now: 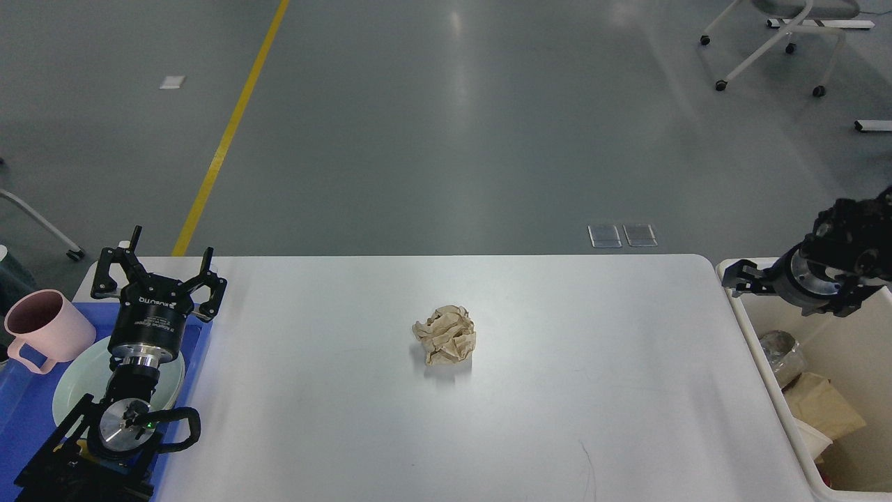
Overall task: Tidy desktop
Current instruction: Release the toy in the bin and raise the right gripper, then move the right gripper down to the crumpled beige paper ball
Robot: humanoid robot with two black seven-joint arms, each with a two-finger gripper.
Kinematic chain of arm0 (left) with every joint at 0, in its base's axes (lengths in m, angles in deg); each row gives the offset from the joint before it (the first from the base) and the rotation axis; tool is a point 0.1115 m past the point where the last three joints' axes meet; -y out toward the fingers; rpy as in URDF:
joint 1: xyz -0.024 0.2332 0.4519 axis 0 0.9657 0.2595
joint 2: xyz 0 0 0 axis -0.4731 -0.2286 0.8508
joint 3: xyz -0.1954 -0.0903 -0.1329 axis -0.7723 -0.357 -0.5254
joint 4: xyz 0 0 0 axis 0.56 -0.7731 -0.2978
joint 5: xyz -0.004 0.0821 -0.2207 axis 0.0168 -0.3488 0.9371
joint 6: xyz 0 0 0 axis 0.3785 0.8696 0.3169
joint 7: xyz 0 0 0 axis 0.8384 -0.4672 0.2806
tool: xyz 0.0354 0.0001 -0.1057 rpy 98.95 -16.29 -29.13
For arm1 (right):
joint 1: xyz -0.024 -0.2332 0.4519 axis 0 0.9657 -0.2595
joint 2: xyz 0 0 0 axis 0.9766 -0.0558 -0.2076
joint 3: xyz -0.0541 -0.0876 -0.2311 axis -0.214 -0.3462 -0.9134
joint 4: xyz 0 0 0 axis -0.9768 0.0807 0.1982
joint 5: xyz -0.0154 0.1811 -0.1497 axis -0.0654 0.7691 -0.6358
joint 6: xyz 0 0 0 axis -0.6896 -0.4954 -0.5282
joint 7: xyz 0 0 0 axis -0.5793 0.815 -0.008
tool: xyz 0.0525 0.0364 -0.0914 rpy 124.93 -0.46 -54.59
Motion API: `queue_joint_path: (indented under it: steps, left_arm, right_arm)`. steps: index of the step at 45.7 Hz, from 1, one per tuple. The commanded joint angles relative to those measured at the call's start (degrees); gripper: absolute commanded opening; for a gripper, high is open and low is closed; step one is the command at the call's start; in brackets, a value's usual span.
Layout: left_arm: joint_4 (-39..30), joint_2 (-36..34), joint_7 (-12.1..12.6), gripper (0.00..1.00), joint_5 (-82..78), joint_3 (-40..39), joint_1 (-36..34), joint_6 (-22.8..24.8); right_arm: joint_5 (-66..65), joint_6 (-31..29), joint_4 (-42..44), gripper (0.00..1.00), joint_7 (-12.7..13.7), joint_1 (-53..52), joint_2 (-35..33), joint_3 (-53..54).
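Observation:
The white desktop (571, 390) fills the lower part of the head view. A crumpled ball of brown paper (445, 335) lies alone near its middle. My left gripper (159, 268) is held upright over the far left corner of the desktop, above the blue tray, open and empty. My right gripper (740, 278) hovers over the far left corner of the cream bin, pointing mostly down. It is dark, but its open fingers can be told apart. Both grippers are far from the paper ball.
A blue tray (17, 418) at the left edge holds a pink mug (45, 328) and a pale green plate (73, 387) under my left arm. The cream bin (770, 373) at the right holds brown paper (822, 404) and a shiny wad (780, 352). Grey floor lies beyond the far edge.

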State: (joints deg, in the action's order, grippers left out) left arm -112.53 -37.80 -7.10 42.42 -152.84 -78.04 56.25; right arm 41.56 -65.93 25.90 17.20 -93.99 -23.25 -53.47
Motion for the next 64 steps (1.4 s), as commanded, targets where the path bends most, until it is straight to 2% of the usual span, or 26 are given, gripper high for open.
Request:
queue_joint_path:
  steps: [1,7,15,19,24,30,39,64]
  left_arm:
    - [0.0,-0.01,0.03,0.97,0.0,0.01,-0.07,-0.09]
    - [0.0,-0.01,0.03,0.97,0.0,0.01,-0.08,0.0]
    - [0.0,0.08,0.03,0.97,0.0,0.01,0.01,-0.09]
    - [0.0,-0.01,0.03,0.97,0.0,0.01,0.01,0.0]
    - [0.0,-0.01,-0.06,0.96,0.0,0.01,0.01,0.0]
    - [0.0,0.08,-0.06,0.97,0.0,0.01,0.01,0.0]
    - [0.0,-0.01,0.03,0.96,0.0,-0.07,0.01,0.0]
    - [0.0,-0.01,0.03,0.97,0.0,0.01,0.01,0.0]
  right_arm:
    - [0.6,-8.72,-7.71,1.0,-0.01,-12.97,2.37,-3.69]
    - [0.86,-16.19,-18.52,1.0,-0.01,-25.8,4.13,-5.72]
    - [8.14,-21.47,-31.27,1.0,0.34,-40.57,6.5,-8.08]
    - [13.24,-22.26,-35.04,1.0,1.31,-46.73,6.95,-9.06]
    - [15.45,-22.27,-41.28,1.0,4.38,-53.67,7.39,-9.23]
    - [18.77,-22.35,-48.14,1.0,4.83,-63.15,8.96,-10.19]
    - [23.53,-21.39,-48.94,1.0,4.83,-66.51,13.89,-14.86]
    - [23.97,-21.3,-48.15,1.0,4.21,-66.87,14.42,-16.27]
